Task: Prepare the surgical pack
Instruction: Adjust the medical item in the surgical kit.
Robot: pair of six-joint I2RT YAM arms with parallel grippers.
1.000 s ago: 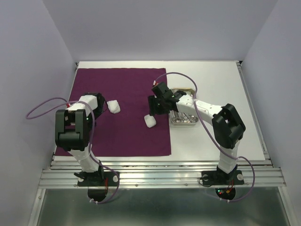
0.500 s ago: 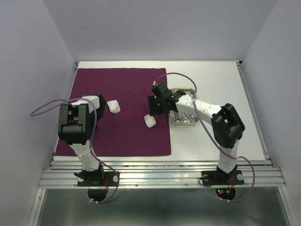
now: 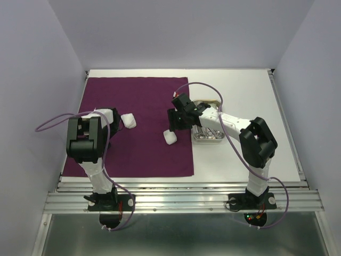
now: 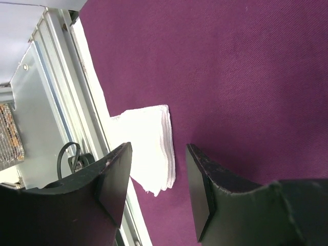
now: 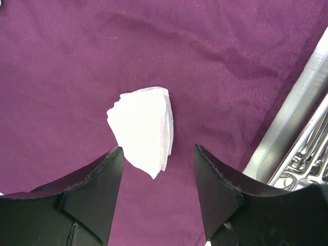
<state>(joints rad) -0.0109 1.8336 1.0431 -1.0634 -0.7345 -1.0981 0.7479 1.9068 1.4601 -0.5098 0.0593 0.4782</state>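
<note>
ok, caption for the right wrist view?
Open right gripper over folded gauze pad on purple drape, steel tray alongside.

The whole table (image 3: 240,85) is taken from high behind its near edge, facing down and forward, while each wrist view is held close over the drape (image 3: 138,106), facing down, only the right pad (image 3: 170,137) being shared with the overhead view.

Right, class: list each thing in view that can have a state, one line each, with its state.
Left gripper: open, holding nothing.
Right gripper: open, holding nothing.
Purple drape: spread flat on the table.
Gauze stack by the left gripper: folded, lying on the drape, not held.
Gauze stack by the right gripper: folded, lying on the drape, not held.
Steel tray: on bare table beside the drape, instruments inside.
</note>
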